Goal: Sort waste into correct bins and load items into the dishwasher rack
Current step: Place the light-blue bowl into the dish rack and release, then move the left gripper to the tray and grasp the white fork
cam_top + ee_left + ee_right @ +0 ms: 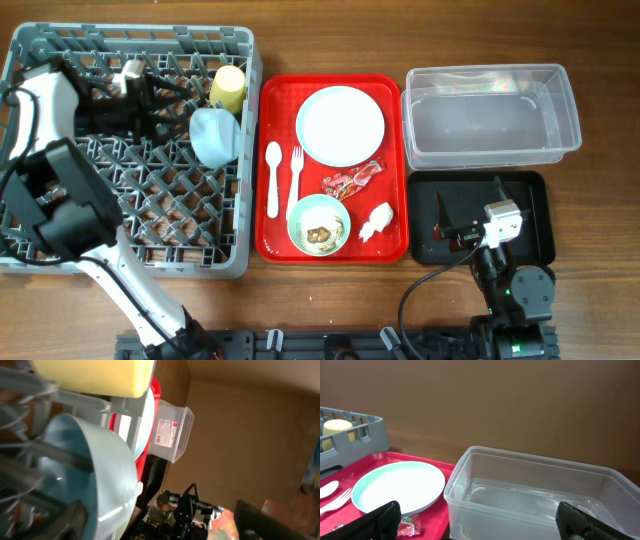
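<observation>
Left arm (45,100) stretched across rack (130,265), right pincer (468,203) spread wide

Yellow cup (228,88) and blue bowl (214,136) lay tipped in the rack (150,200) beside the left gripper (172,98). Clear tub (470,480) sat just ahead of the right gripper (485,532).

Overhead top-down, wrists low (tub (492,112) shared)

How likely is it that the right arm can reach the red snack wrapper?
Probably yes. The small red printed snack wrapper lies uncovered on the red plastic tray, next to the shallow black tray where the right arm hovers, jaws open and empty.
</observation>
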Controlling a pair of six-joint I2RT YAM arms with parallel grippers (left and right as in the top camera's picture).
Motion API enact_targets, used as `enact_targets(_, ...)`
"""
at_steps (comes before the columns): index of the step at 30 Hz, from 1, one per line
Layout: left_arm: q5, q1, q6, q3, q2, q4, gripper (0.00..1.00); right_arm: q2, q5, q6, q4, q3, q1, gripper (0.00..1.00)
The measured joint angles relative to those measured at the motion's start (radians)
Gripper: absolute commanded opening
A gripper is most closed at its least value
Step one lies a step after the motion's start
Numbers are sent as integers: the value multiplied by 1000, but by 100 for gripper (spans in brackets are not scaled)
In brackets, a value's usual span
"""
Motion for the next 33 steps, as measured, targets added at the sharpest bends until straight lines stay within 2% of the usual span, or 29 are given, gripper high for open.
enact_targets(6, -107, 29, -127, 159, -26, -10, 99, 0, 0, 0, 0, 0, 0, 100)
enact_targets(7, -148, 21, -158, 166, -54, 7, 98, 0, 0, 0, 0, 0, 0, 100)
enact_targets(9, -285, -19, -254, 176, -163, 67, 89, 0, 0, 0, 0, 0, 0, 100)
enact_targets(10, -296, -25, -283, 177, -175, 71, 77, 0, 0, 0, 0, 0, 0, 100)
enact_targets(11, -417, -101, -343, 190, -289, 108, 48, 0, 0, 0, 0, 0, 0, 100)
enact_targets(13, -515, -213, -405, 196, -366, 148, 4, 0, 0, 0, 0, 0, 0, 100)
enact_targets(17, -771, -566, -543, 203, -401, 210, 4, 0, 0, 0, 0, 0, 0, 100)
enact_targets(20, -907, -752, -610, 203, -383, 210, 11, 0, 0, 0, 0, 0, 0, 100)
enact_targets(23, -991, -949, -660, 203, -338, 203, 4, 0, 0, 0, 0, 0, 0, 100)
enact_targets(26, -1090, -1027, -712, 203, -325, 177, 4, 0, 0, 0, 0, 0, 0, 100)
enact_targets(29, -1191, -996, -775, 203, -332, 97, 4, 11, 0, 0, 0, 0, 0, 100)
enact_targets(30, -1207, -970, -795, 203, -354, 36, 4, 13, 0, 0, 0, 0, 0, 100)
enact_targets(33, -1245, -951, -840, 203, -457, -17, 4, 13, 0, 0, 0, 0, 0, 100)
